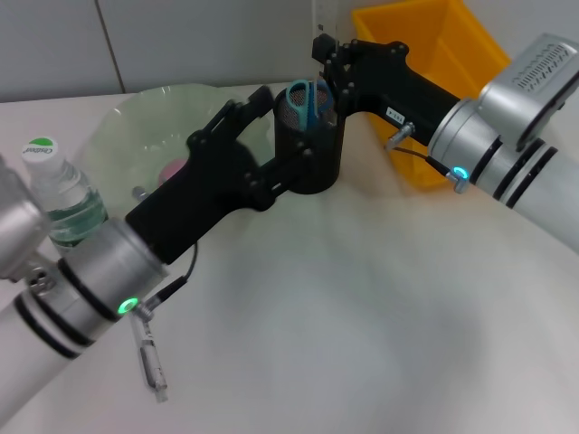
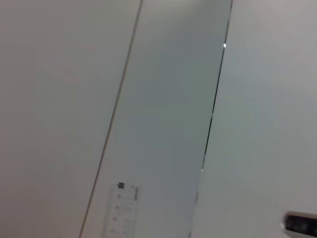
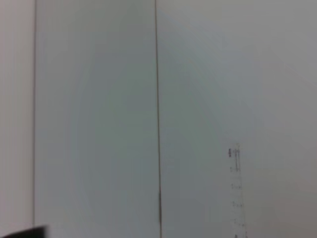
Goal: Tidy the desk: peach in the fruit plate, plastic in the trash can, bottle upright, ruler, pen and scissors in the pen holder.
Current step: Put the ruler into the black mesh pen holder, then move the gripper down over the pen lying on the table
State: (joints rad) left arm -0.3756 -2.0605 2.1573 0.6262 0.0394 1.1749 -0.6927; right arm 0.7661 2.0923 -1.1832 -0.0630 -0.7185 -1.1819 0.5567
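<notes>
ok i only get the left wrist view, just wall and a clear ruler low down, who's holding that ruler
Observer: The right gripper holds the clear plastic ruler upright, just above the black mesh pen holder.
Operator: anything in the holder yet
Observer: Yes, the teal-handled scissors stand in it, handles up.
Operator: and where's my left gripper
Observer: The left gripper is on the holder's left side, in front of the pale green fruit plate.
</notes>
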